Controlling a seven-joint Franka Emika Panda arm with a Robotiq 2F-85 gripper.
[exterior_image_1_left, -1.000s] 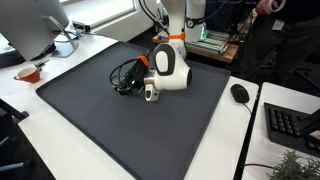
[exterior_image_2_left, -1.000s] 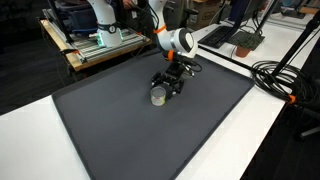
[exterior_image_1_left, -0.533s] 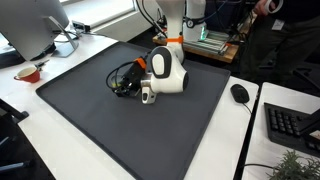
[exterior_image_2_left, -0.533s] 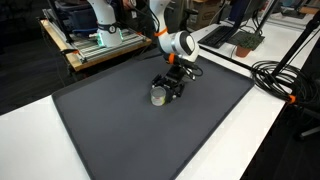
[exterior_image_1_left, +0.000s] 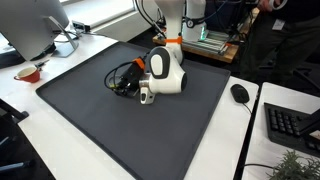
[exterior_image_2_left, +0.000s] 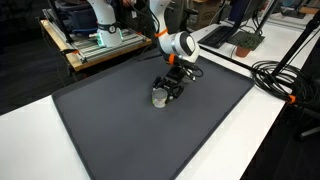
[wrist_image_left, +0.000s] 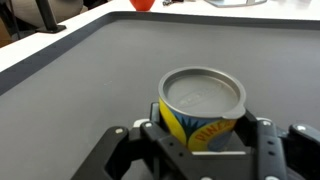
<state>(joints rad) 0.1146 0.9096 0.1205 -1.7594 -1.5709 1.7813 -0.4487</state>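
Observation:
A small tin can (wrist_image_left: 203, 105) with a yellow printed label and a plain metal lid stands upright on the dark grey mat (wrist_image_left: 90, 70). My gripper (wrist_image_left: 205, 132) reaches low over the mat, and its black fingers (wrist_image_left: 152, 128) press against the can's two sides. In the second exterior view the can (exterior_image_1_left: 147, 96) (exterior_image_2_left: 158, 97) sits near the middle of the mat under the arm's white wrist, with the gripper (exterior_image_1_left: 144, 92) (exterior_image_2_left: 166, 91) shut around it. The can's lower part is hidden behind the gripper body in the wrist view.
The mat (exterior_image_1_left: 110, 125) covers most of a white table. A red cup (exterior_image_1_left: 28, 73) and a monitor (exterior_image_1_left: 35, 25) stand beyond one edge, a mouse (exterior_image_1_left: 240, 93) and keyboard (exterior_image_1_left: 290, 125) beyond another. Thick black cables (exterior_image_2_left: 280, 75) lie beside the mat.
The fingers have come together onto the can's sides. The wrist has shifted only slightly, and the can stays at about the same spot on the mat.

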